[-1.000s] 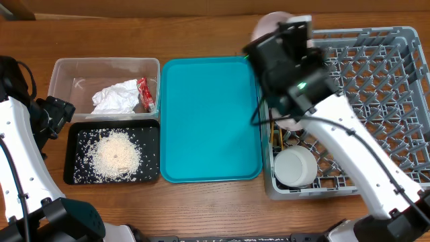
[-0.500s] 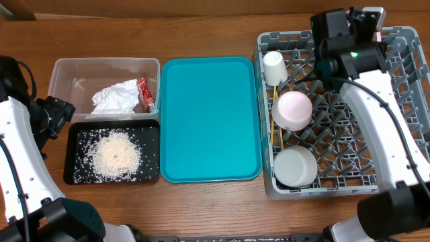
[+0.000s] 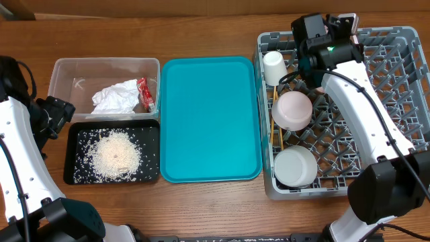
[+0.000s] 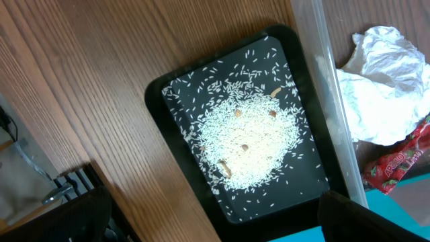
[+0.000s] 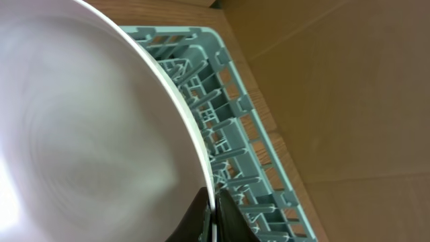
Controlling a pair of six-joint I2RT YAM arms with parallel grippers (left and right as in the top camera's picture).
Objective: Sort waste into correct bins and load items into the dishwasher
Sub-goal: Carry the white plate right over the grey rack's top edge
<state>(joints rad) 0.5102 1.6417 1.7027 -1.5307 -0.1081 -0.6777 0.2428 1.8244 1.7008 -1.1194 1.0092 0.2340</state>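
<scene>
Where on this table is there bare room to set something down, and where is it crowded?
The teal tray is bare, bordered by the clear tub and black tray on one side and the dish rack on the other. The table in front of the tray is free too. Crowded: the rack's tray-side column, holding cup, pinkish bowl, white bowl, chopsticks.

I note my right tool [image 5: 213, 218] has moved right along the rack's [image 3: 400, 81] far edge from its far left corner, then back slightly left. The arm [image 3: 356, 101] has cleared the cup [image 3: 273, 67] and pinkish bowl [image 3: 293, 109], now exposed. The plate [image 5: 80, 121] travelled with it.
</scene>
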